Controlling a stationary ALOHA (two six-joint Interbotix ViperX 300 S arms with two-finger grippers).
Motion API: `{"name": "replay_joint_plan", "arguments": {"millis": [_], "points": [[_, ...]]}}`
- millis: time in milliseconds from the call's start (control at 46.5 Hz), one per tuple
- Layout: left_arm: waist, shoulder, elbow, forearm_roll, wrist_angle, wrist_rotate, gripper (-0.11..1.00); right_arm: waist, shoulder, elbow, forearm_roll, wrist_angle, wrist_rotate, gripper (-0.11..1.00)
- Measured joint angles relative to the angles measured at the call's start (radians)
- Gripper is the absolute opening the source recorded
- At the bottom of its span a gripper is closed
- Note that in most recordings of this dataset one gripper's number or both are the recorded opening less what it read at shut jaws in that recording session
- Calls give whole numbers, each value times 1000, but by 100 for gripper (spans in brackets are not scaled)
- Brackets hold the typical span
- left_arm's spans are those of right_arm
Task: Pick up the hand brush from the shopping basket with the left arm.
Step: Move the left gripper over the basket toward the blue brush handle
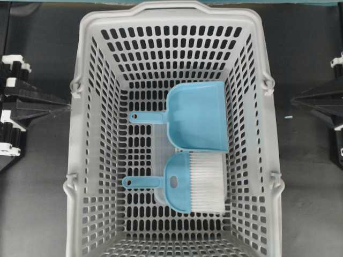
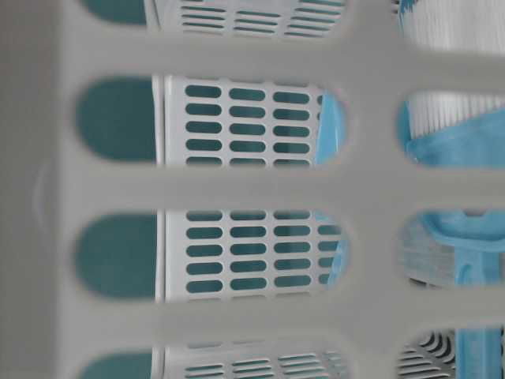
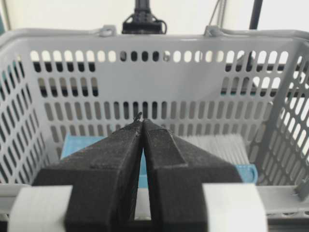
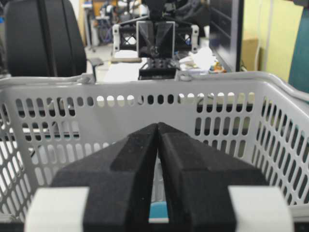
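The light blue hand brush [image 1: 194,184] lies flat on the floor of the light grey shopping basket [image 1: 86,48], white bristles to the right and thin handle pointing left. My left gripper [image 1: 68,107] is shut and empty, outside the basket's left wall. In the left wrist view its closed tips [image 3: 142,122] face the basket wall [image 3: 159,72], and the brush's bristles [image 3: 222,147] show beyond on the right. My right gripper [image 1: 293,100] is outside the right wall, shut on nothing [image 4: 158,124]. The table-level view looks through the wall slots at the bristles [image 2: 450,106].
A light blue dustpan [image 1: 197,116] lies in the basket just behind the brush, its handle also pointing left; it shows as a blue patch [image 3: 77,145] in the left wrist view. The grey handles are folded down on the rim [image 1: 161,8]. The tabletop [image 1: 32,193] is dark.
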Motion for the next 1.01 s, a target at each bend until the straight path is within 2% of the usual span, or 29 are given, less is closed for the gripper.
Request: {"name": "replay_joint_plan", "arguments": {"millis": [64, 129, 322, 645, 817, 924, 967, 1010], "points": [[0, 0, -12, 12, 25, -11, 2, 0, 0, 0, 2, 2, 2, 0], [-2, 2, -61, 34, 117, -37, 0, 0, 0, -2, 5, 9, 8, 0], [-41, 58, -224, 40, 414, -72, 0, 2, 2, -21, 9, 80, 31, 0], [-107, 359, -543, 40, 854, -87, 0, 9, 6, -51, 11, 189, 31, 0], [-132, 505, -670, 41, 992, -95, 0, 9, 6, -51, 11, 196, 32, 0], [-144, 578, -718, 41, 1040, -106, 1, 9, 8, -52, 9, 196, 34, 10], [-146, 601, -735, 41, 1046, -114, 4, 9, 8, -52, 11, 196, 35, 20], [-147, 624, -749, 41, 1049, -123, 13, 9, 8, -52, 11, 196, 35, 31]]}}
